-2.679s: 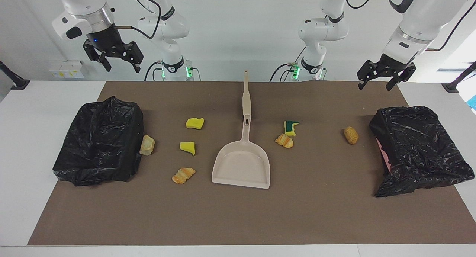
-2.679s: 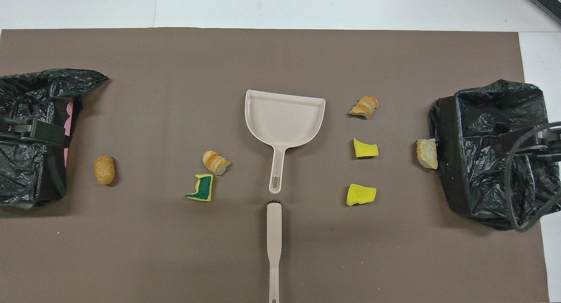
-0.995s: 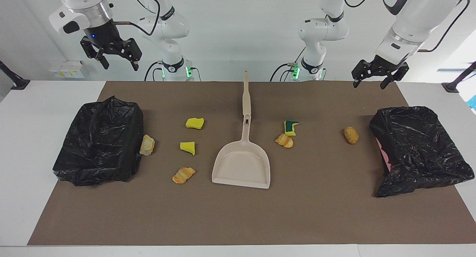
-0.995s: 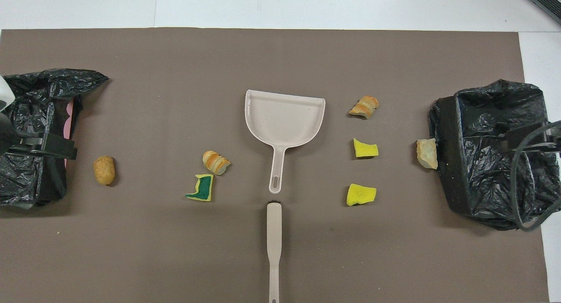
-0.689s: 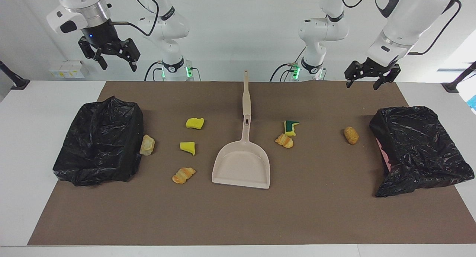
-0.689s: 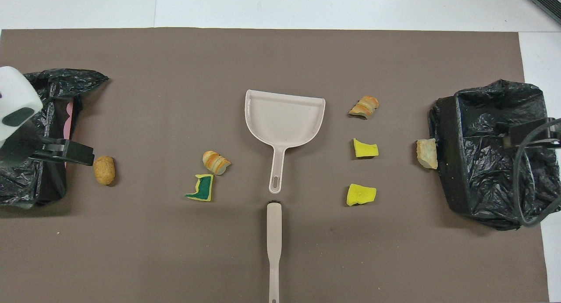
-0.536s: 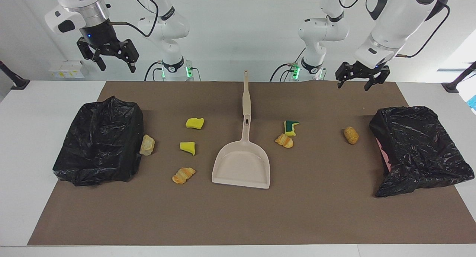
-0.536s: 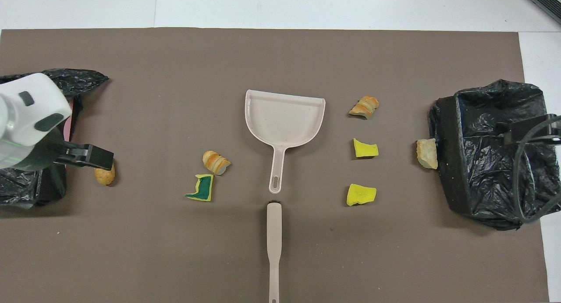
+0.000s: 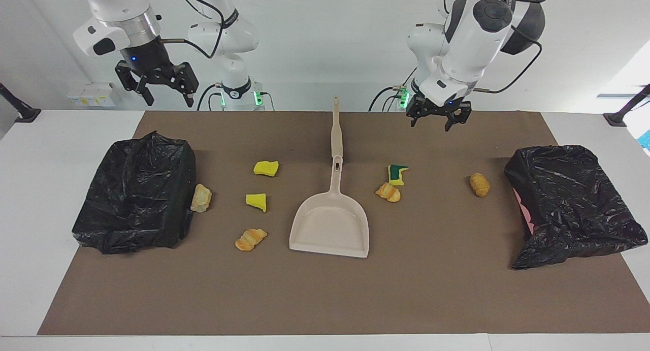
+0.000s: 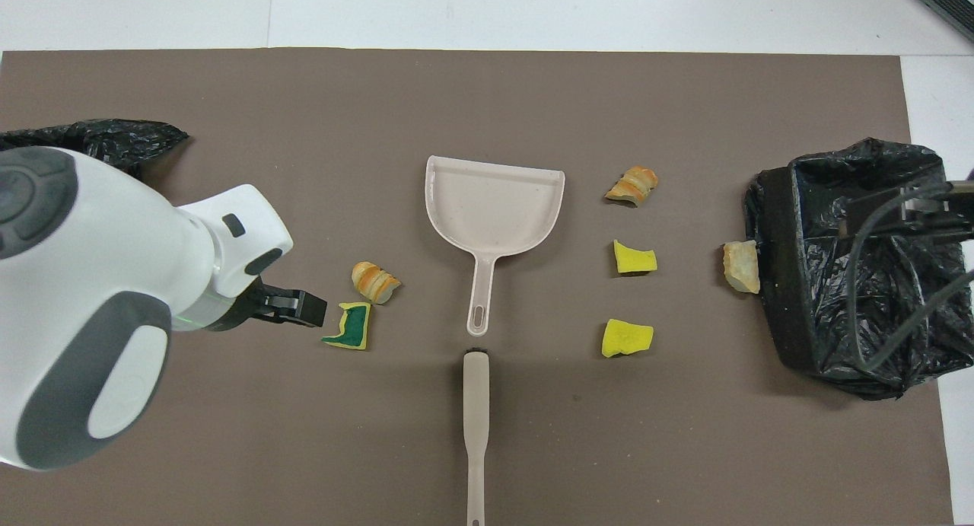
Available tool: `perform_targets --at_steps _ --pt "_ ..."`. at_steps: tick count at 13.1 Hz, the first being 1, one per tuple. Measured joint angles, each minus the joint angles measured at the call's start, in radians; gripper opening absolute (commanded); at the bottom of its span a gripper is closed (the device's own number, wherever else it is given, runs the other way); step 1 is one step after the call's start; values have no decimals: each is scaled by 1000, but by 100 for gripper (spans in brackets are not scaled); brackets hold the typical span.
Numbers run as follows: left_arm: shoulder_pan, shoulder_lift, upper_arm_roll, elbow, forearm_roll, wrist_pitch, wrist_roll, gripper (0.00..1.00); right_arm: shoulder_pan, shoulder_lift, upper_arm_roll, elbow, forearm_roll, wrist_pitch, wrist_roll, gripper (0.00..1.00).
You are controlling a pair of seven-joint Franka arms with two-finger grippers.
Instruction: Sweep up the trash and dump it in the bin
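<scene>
Trash (image 9: pixel 388 192): seven small scraps scattered flat across mat

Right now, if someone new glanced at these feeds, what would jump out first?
The beige dustpan at mid-mat, its handle pointing at the brush lying nearer the robots. Yellow and orange trash scraps are scattered to both sides of it, and a black-bagged bin sits at each end of the mat. The left gripper hangs open and empty over the mat, near the green-and-yellow scrap; the right gripper waits, raised.

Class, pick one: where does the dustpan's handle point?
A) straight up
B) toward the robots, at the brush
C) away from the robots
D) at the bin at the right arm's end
B: the dustpan lies flat, its handle running toward the robots to meet the brush.
</scene>
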Motion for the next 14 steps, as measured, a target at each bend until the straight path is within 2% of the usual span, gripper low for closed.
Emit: perform_targets --at_steps 4,5,8,12,14 --pt "-161 -29 -1 -110 -27 70 -116 100 29 73 59 8 0 66 122 97" --pt "-208 -33 -2 -138 -27 93 -165 100 51 95 62 15 0 79 158 100" --pt "-332 -45 -3 -212 -28 134 -285 100 142 185 64 56 0 131 299 100" --pt "-510 -47 -4 -377 -29 336 -447 100 272 365 65 166 0 181 488 100" --pt "-579 -46 -4 -451 -29 436 -507 100 319 431 65 200 0 192 535 100"
